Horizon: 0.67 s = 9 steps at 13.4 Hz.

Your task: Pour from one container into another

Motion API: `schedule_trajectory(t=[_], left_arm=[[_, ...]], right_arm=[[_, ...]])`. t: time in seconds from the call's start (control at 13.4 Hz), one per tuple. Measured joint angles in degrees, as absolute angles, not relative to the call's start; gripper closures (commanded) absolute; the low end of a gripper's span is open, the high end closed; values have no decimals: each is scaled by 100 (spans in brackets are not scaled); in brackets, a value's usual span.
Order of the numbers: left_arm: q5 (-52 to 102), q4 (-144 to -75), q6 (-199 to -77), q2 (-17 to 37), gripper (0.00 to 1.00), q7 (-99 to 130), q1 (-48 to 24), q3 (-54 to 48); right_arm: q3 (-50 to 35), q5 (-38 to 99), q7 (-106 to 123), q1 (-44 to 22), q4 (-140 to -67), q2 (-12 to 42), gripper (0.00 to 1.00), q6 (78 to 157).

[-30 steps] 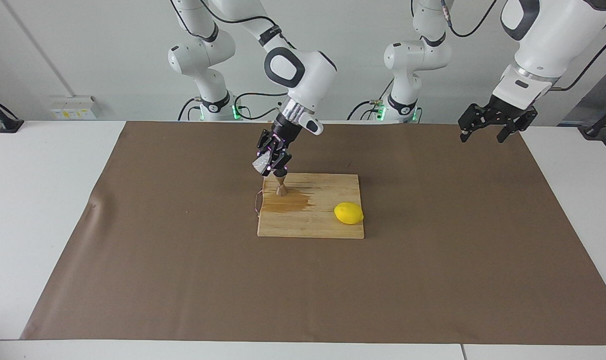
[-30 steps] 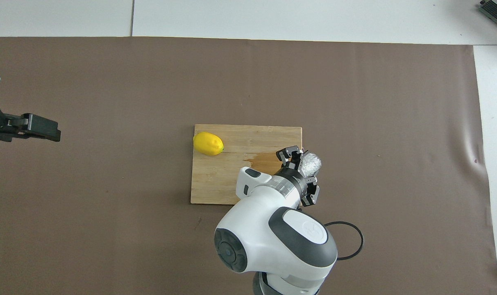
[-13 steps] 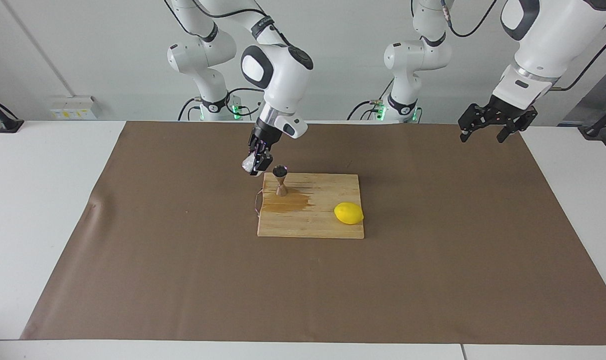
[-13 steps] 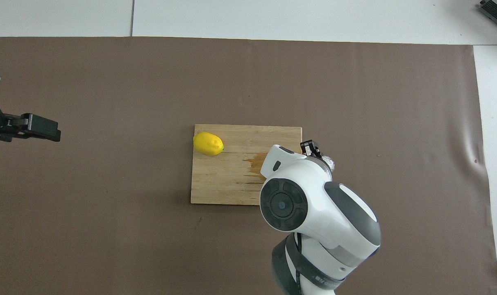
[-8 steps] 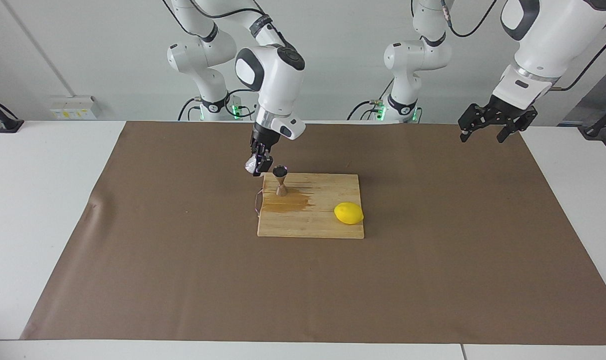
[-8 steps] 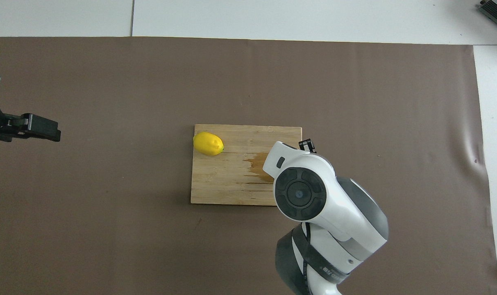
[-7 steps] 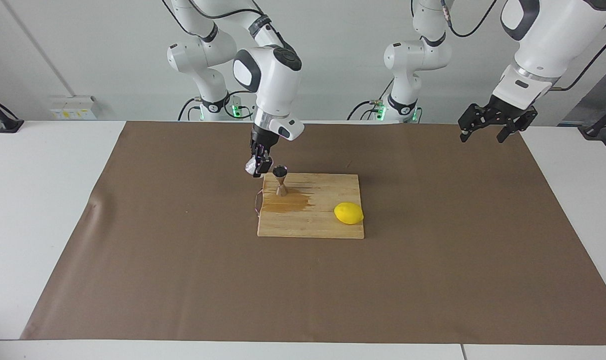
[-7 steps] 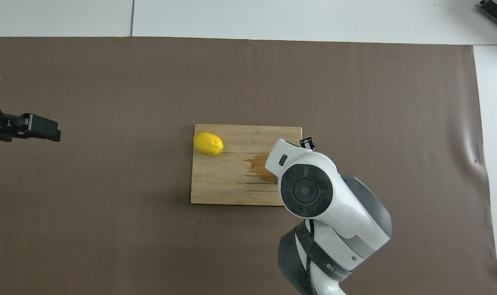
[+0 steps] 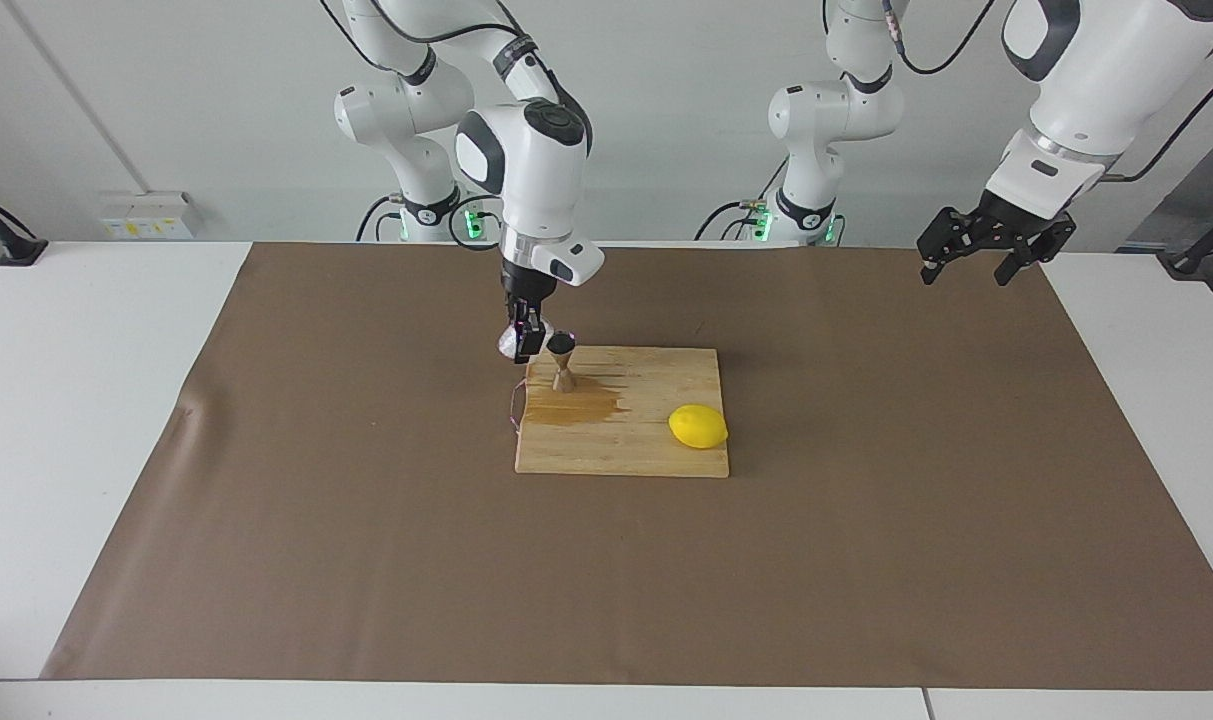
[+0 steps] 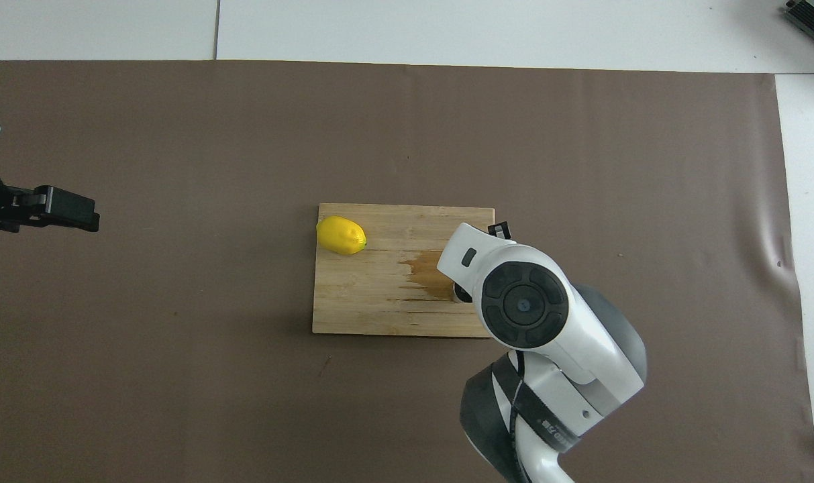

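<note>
My right gripper [image 9: 523, 340] points straight down, shut on the small clear ribbed glass cup [image 9: 511, 343]. It holds the cup low over the brown mat, by the middle of the board's edge toward the right arm's end. The silvery hourglass jigger [image 9: 562, 366] stands upright on the wooden cutting board [image 9: 656, 450], right beside the cup. A dark wet stain [image 9: 574, 406] spreads on the board at the jigger's foot and shows in the overhead view [image 10: 425, 275]. In the overhead view my right arm hides the cup and most of the jigger. My left gripper [image 9: 986, 258] waits open, high over the mat's left-arm end, and shows in the overhead view [image 10: 61, 209].
A yellow lemon [image 9: 698, 426] lies on the board toward the left arm's end, also in the overhead view [image 10: 341, 235]. A thin cord loop [image 9: 514, 408] hangs off the board's edge toward the right arm's end. The brown mat [image 9: 366, 520] covers the white table.
My right gripper stayed nearly in place and turned the tilted cup toward upright, close beside the jigger. The left arm has not moved.
</note>
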<state>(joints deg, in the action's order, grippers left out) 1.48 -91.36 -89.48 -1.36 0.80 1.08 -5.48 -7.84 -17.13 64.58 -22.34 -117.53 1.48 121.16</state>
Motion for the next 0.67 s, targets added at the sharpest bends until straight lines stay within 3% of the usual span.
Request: schedule_trajectory(t=[0.67], left_arm=[[148,-9136,-8948,-136,0,80,108,-548]], right_arm=[[-782,-1150,6620,-2075,-11812,148,77,12218]])
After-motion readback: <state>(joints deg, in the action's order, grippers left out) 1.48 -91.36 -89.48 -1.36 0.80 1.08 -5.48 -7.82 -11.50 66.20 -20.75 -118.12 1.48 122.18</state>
